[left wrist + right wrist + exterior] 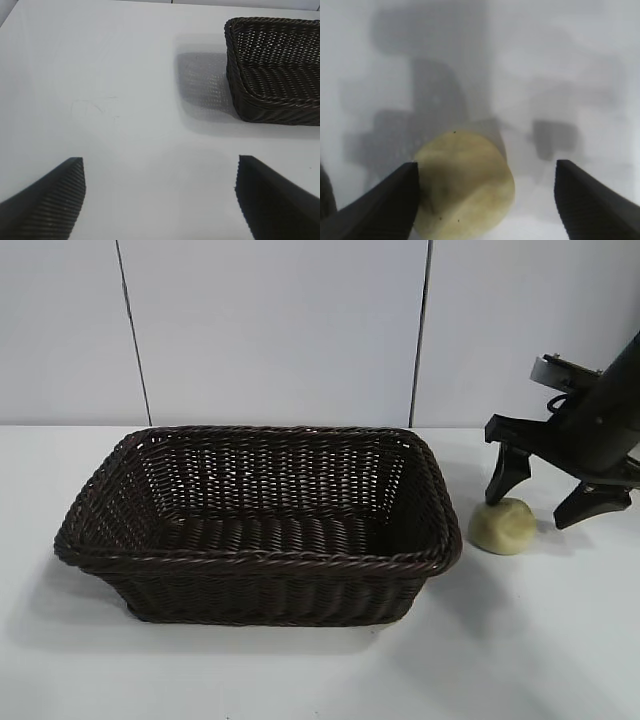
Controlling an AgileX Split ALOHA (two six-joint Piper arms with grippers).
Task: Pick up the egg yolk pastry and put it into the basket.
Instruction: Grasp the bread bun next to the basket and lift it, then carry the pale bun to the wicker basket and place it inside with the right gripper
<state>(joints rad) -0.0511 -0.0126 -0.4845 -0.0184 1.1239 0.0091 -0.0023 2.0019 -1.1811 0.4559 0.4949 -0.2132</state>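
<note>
Two tools, one working: right tool down at the pastry, nothing lifted yet

Right tool is angled steeply down at the desk, just right of the basket. Egg yolk pastry sits on the desk just beside the basket's right wall, apart from it, not inside.

- Exterior view: the two dark fingers are spread, tips low near the desk. The pastry lies at the finger nearer the basket; the other finger stands off to its right.
- Right wrist view: pastry is against one finger, off-centre in the gap; the other finger is well clear of it. So spread, not pinching. I see no grip on the pastry.
- Why this pose, my read: a steep approach from the far side keeps the fingers away from the basket wall while still straddling the small ball.
- Off-centre matters: closing may nudge the ball sideways before both fingers bite. It looks soft and round, so it could roll or dent.

Left tool is parked, fingers wide apart over bare desk, with the basket's corner ahead of it. Looks idle, out of the way.

Judged stage: pre-grasp. Basket is empty; lift and carry over the braided rim remain.
</note>
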